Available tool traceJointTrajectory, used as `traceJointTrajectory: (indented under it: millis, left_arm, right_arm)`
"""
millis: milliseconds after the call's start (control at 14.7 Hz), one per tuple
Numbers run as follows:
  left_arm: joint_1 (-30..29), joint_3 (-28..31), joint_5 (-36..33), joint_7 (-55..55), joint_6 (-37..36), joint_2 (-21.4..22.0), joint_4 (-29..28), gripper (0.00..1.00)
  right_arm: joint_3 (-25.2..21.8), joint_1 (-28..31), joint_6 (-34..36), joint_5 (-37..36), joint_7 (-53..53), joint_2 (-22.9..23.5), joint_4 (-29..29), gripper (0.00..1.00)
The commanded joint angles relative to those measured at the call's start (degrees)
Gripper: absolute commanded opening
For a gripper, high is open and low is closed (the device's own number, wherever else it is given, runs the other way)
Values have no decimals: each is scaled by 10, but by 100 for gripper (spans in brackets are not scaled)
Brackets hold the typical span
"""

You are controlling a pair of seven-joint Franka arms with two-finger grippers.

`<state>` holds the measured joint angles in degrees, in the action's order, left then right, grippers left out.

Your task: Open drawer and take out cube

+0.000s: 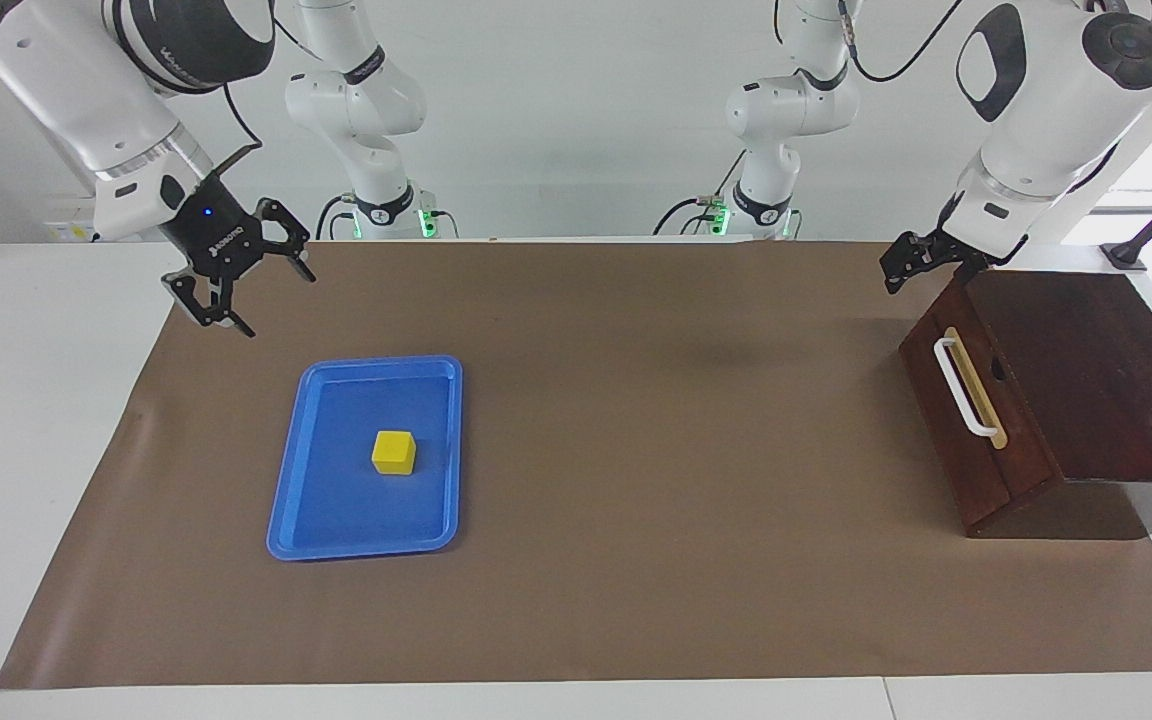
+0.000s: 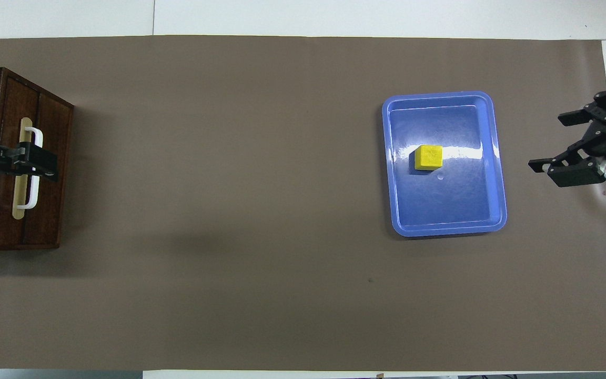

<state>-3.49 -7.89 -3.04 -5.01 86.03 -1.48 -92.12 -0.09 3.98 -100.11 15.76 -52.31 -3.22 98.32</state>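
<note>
Right claw [image 1: 271, 300] apart from cube [image 1: 394, 451]

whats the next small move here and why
Probably just park both arms: the cube already sits in the blue tray, the drawer is shut, and both the open right gripper and the open left gripper are empty and raised.

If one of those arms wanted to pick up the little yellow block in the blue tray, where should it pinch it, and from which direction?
Probably straight down from above, pinching two opposite flat sides of the cube. It sits flat and alone near the middle of the blue tray, touching no wall, so there is room on every side, while the tray's raised rim would hinder a sideways approach. The open right end effector is the closer one.
</note>
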Motion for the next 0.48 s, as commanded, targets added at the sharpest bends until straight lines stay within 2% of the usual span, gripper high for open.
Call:
traceJointTrajectory:
  millis: [0,204,407]
  left_arm:
    - [-3,2,6,10,-5,7,3,100]
    - [-4,3,9,9,-1,9,5,100]
    - [-4,3,27,9,8,11,5,100]
  right_arm:
    - [-6,0,73,-53,147,-8,-37,100]
    - [-8,-15,161,-115,308,-5,-94,100]
    - [-11,-16,211,-157,390,-8,-111,100]
